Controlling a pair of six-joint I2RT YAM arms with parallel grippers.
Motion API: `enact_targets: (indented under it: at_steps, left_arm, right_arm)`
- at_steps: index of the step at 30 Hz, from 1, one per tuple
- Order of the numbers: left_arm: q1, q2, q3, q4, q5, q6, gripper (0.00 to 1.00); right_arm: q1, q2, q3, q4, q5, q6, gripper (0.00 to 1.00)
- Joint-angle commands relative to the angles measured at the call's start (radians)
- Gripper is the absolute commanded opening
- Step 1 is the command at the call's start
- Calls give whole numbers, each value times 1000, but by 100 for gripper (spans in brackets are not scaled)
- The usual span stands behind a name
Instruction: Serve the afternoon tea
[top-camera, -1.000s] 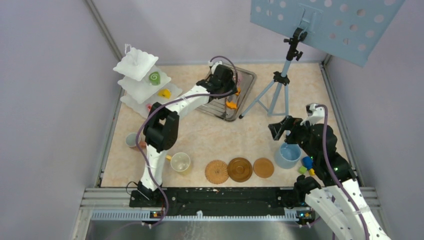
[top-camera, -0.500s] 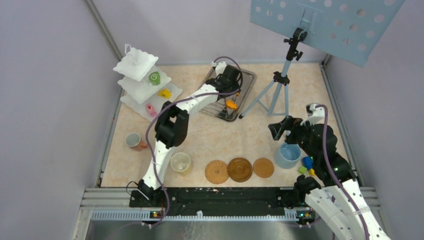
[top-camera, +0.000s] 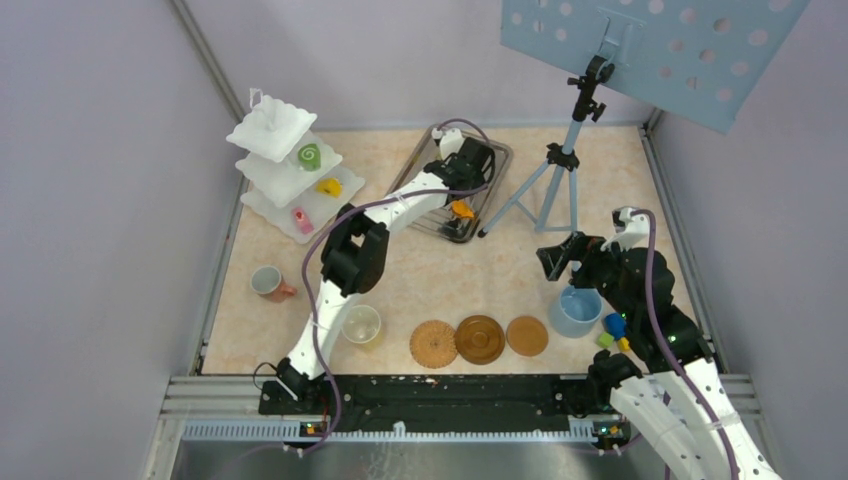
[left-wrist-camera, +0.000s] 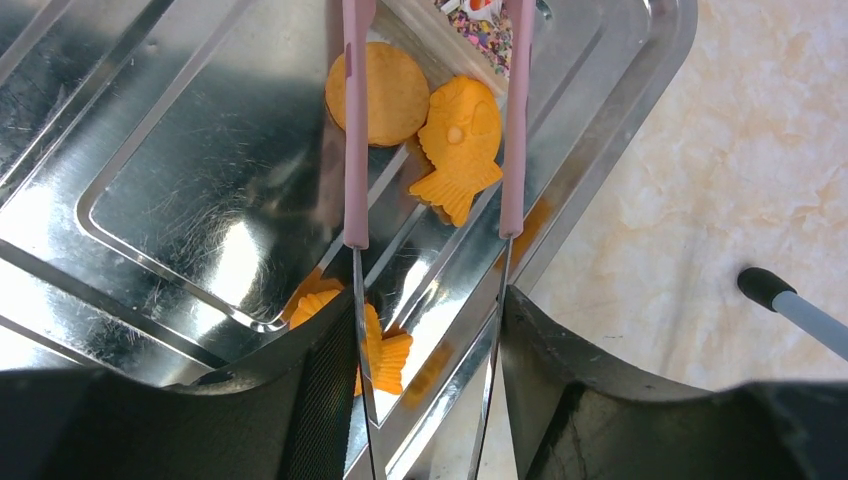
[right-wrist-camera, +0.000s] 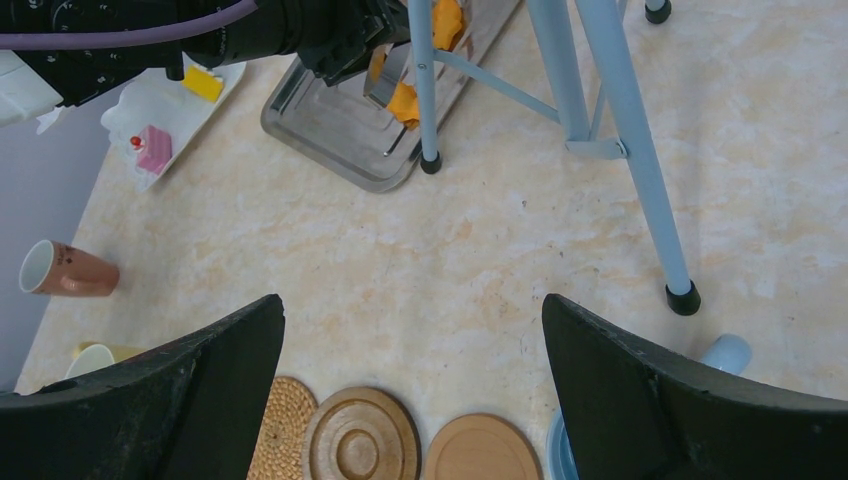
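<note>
Lilac walls (top-camera: 100, 200) close in a beige marbled desk (top-camera: 430, 278). A pale-blue perforated board (top-camera: 650, 45) on a tripod (top-camera: 560, 175) covers the desk's far right corner.

The left gripper (left-wrist-camera: 425, 320) is pressed onto the pink tongs (left-wrist-camera: 356, 120), whose metal arms lie against the inner faces of its fingers (left-wrist-camera: 320, 400). The tongs stand spread over the metal tray (left-wrist-camera: 180, 180), which sits toward the desk's far edge. A fish-shaped biscuit (left-wrist-camera: 460, 145) lies between their arms. Their tips run off the top of the wrist view, so whether they touch it cannot be told. A round biscuit (left-wrist-camera: 390, 95) lies just beside the fish, with the left tong arm crossing over it. A second orange fish shape (left-wrist-camera: 390, 355) is half hidden by the tray's rim and the finger. From above, the arm hides much of the tray.

The right gripper (right-wrist-camera: 412, 305) hangs with its fingers spread wide above bare desk near the right edge. It is close to a blue cup (top-camera: 575, 312) that its arm partly covers. Toy blocks (top-camera: 612, 330) peek out beside that arm.

The white three-tier stand (top-camera: 270, 125) sits at the far left corner. Its tiers carry the green swirl roll (top-camera: 309, 156), yellow wedge (top-camera: 328, 186) and pink slice (top-camera: 300, 215). Three coasters (top-camera: 480, 339) lie side by side along the near edge. A pale cup (top-camera: 361, 324) stands to their left, and a brown cup (top-camera: 268, 283) stands upright near the left edge.
</note>
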Motion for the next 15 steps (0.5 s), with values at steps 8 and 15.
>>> enact_targets:
  at_steps: [8,15]
  left_arm:
    - [-6,-50,21,26,-8,48,29]
    - [0,-162,-96,136,28,130,16]
  right_arm:
    - [11,-14,-2,26,6,5,98]
    - [11,-14,-4,29,5,2,98]
